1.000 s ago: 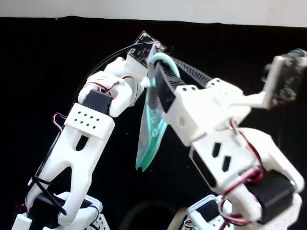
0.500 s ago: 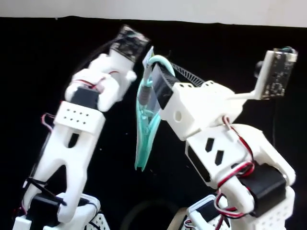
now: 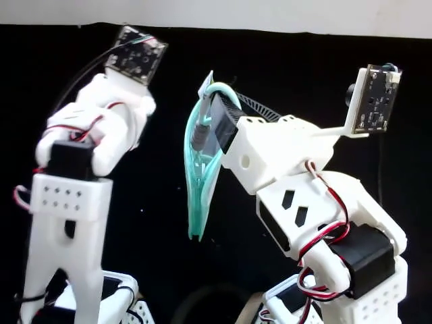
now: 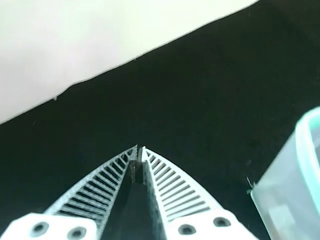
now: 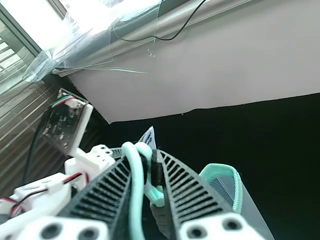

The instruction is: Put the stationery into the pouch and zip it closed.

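Observation:
A translucent pouch [image 3: 202, 177] with a teal edge hangs upright above the black table. My right gripper [image 3: 214, 96] is shut on its top edge. In the right wrist view the teal rim [image 5: 134, 175] is pinched between the ribbed fingers of the right gripper [image 5: 148, 156]. A grey object [image 3: 200, 132] shows near the pouch's top, and I cannot tell what it is. My left gripper [image 4: 139, 150] is shut with nothing in it, held over the black cloth, with a corner of the pouch [image 4: 295, 192] off to its side. The left arm [image 3: 88, 148] stands raised, apart from the pouch.
A black cloth [image 3: 310, 64] covers the table, and a white wall [image 3: 270, 13] runs behind it. The right arm's body [image 3: 317, 216] takes up the near right. Dark open space lies between the two arms below the pouch.
The left arm has swung away to the left, off the pouch's top. The right arm has shifted slightly left, and the pouch now hangs more upright.

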`<state>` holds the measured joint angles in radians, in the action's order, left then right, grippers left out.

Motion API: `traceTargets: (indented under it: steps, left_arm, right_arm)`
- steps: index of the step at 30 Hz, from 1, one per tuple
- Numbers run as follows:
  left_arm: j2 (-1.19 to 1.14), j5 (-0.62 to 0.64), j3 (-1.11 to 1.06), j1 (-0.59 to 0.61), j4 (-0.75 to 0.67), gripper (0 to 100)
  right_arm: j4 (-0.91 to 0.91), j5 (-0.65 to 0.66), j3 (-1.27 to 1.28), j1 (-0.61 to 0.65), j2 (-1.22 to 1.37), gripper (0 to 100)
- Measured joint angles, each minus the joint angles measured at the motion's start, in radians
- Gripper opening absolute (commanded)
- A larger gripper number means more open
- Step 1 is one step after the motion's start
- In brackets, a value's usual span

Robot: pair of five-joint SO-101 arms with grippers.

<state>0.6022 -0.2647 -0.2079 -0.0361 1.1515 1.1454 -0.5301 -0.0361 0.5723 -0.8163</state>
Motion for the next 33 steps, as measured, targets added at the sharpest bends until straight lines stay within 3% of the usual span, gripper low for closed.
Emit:
traceTargets:
  steps: [10,20,25,33]
  left_arm:
    - [0.137,0.000,0.002,-0.002,0.233,1]
    - [0.253,0.000,0.009,-0.152,0.336,1]
    - [0.256,0.005,0.081,-0.164,0.446,11]
    - [0.258,0.163,0.160,-0.269,0.548,15]
  right_arm:
    - [0.000,0.000,0.000,0.000,0.000,0.7]
    - [0.000,0.000,0.000,0.000,0.000,0.7]
    - [0.000,0.000,0.023,0.002,0.000,0.7]
    - [-0.046,0.000,0.118,0.002,0.000,0.7]
